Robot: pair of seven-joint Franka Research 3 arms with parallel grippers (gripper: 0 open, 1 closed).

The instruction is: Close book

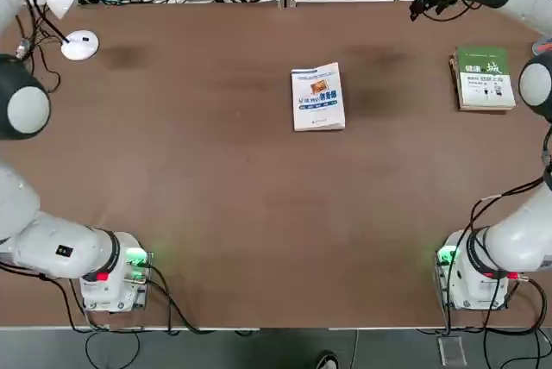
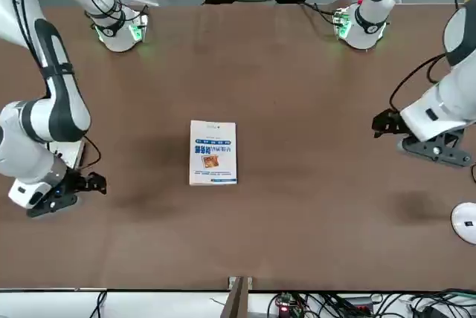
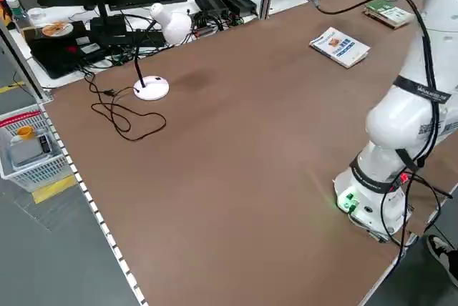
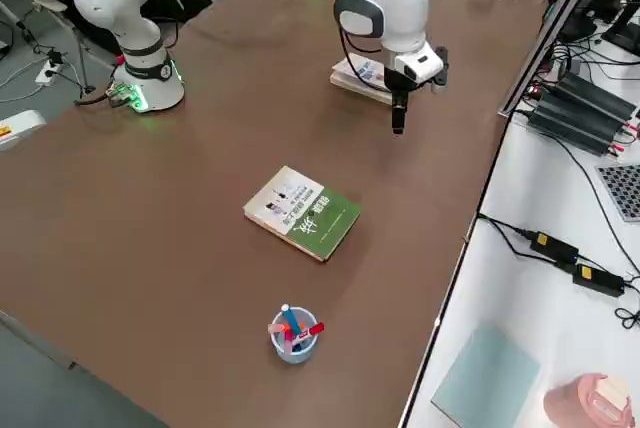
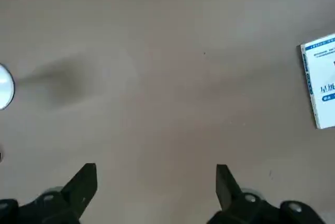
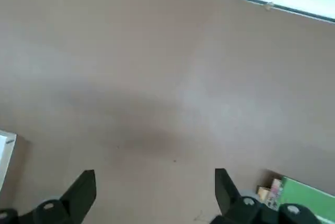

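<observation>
closing seems done: white, blue-lettered paperback [image 1: 318,99] lies shut, upper centre from overhead. right end effector [image 6: 155,170], upper right there, and left end effector [image 5: 156,166], front view's right edge, both released; next, likely just park.

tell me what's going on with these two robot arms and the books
Nobody is handling anything right now. The white book lies closed on the table, so closing it looks done. The right gripper is open and empty, above the table between that book and the green-and-white one, which is also shut. The left gripper is open and empty too, off on the left side of the table.
</observation>
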